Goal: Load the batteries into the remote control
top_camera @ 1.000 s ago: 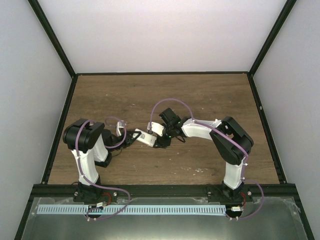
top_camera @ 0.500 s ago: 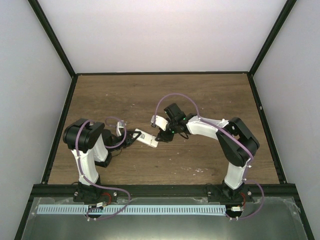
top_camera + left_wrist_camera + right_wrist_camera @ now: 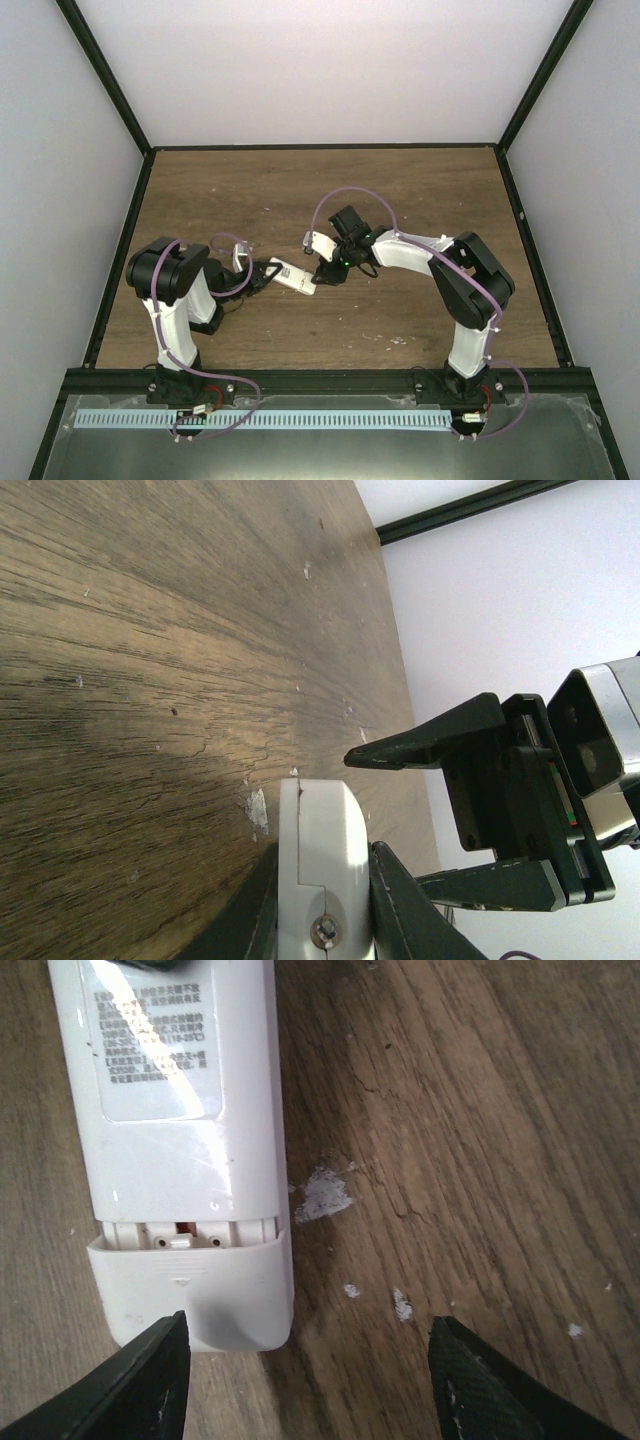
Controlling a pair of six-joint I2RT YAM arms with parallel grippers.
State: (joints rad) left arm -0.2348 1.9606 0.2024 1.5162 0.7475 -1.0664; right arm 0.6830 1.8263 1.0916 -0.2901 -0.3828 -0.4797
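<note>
The white remote control (image 3: 293,277) is held just above the wooden table, back face up, and my left gripper (image 3: 265,274) is shut on its left end. The left wrist view shows that end (image 3: 318,830) edge-on between the two dark fingers (image 3: 392,890). In the right wrist view the remote (image 3: 180,1160) carries a printed label, and its battery cover (image 3: 190,1295) is slid partly off. A small reddish spot shows in the gap. The batteries are hidden. My right gripper (image 3: 310,1390) hangs open at the cover end, its left finger (image 3: 150,1380) just below the cover. It also appears in the top view (image 3: 325,270).
The wooden table (image 3: 400,190) is boxed in by white walls and a black frame. White chips (image 3: 322,1195) mark the wood beside the remote. From the left wrist camera my right gripper (image 3: 400,820) shows close by on the right.
My right gripper has pulled back off the remote's cover end and its jaws have narrowed a little. The right arm's elbow swung right. The left arm and the remote stayed put.
</note>
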